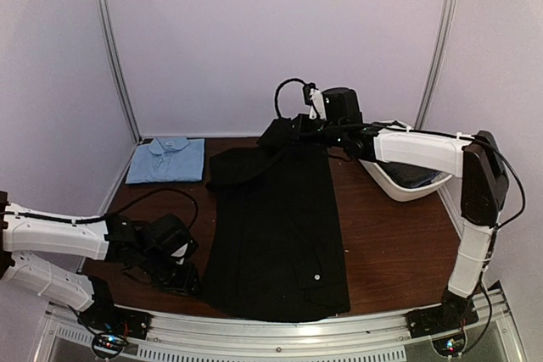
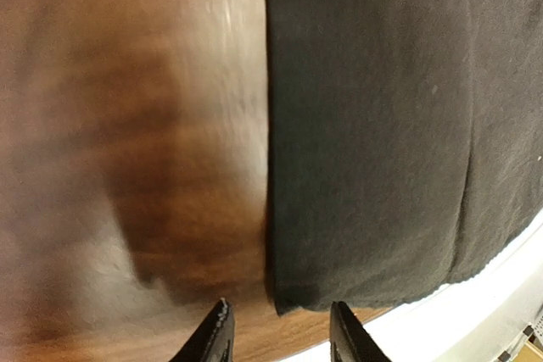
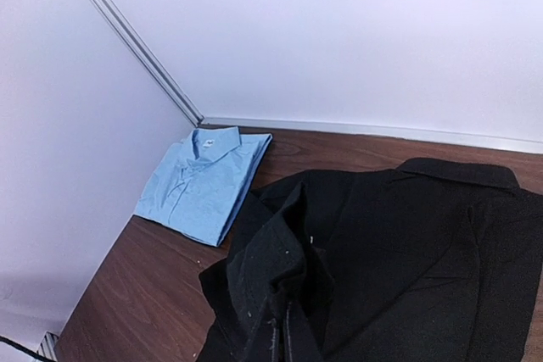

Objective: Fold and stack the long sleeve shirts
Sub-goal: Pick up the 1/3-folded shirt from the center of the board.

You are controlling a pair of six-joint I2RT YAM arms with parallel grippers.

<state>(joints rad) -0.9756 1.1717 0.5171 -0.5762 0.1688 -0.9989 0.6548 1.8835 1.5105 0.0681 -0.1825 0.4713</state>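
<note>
On the tabletop (image 1: 382, 235), blue shirt (image 1: 167, 160) lies folded; right hand (image 1: 288, 129) pinches the unfinished black shirt (image 1: 280, 235), left hand (image 2: 280, 336) open.

Top view: high at near side, tilted down over worktop (image 1: 390, 235) to back wall (image 1: 280, 40). Left wrist view: very near, facing down on black shirt (image 2: 382, 125) hem corner, left pincer (image 2: 280, 328) tips at bottom edge. Right wrist view: raised, looks toward far-left corner. Shares black shirt, blue shirt (image 3: 204, 180) with top view.
</note>
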